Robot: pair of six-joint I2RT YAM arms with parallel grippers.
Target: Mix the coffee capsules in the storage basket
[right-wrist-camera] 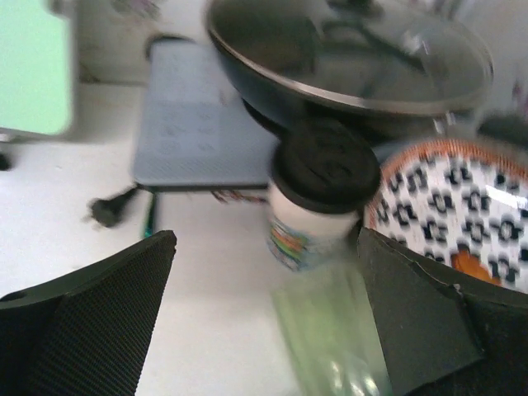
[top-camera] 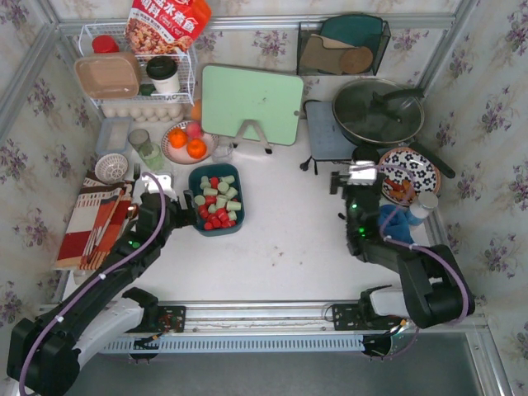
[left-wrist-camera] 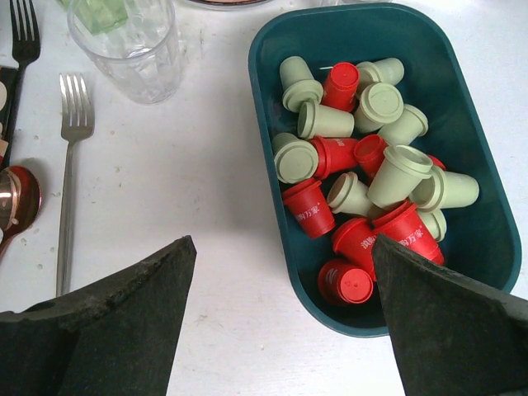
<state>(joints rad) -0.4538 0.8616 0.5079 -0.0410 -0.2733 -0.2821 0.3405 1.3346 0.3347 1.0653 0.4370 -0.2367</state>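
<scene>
Basket: your dark teal tub (top-camera: 195, 175) sits on the white table (top-camera: 289, 235), just in front of the oranges (top-camera: 196, 148).
Capsules: red and pale green pods (left-wrist-camera: 363, 157) lie jumbled inside the tub.
Left claw (left-wrist-camera: 282, 243): spread wide, holding nothing, with its right finger at the tub's near corner.
Right claw (right-wrist-camera: 266, 238): spread, empty, well apart from the tub. It faces a black-lidded jar (right-wrist-camera: 318, 190) beside a patterned plate (right-wrist-camera: 462, 206).

Pale floral wallpaper (top-camera: 487, 115) lines the walls from nine o'clock through twelve to three. A white table (top-camera: 289, 247) fills the middle, a metal rail (top-camera: 264, 308) along its six o'clock edge.
</scene>
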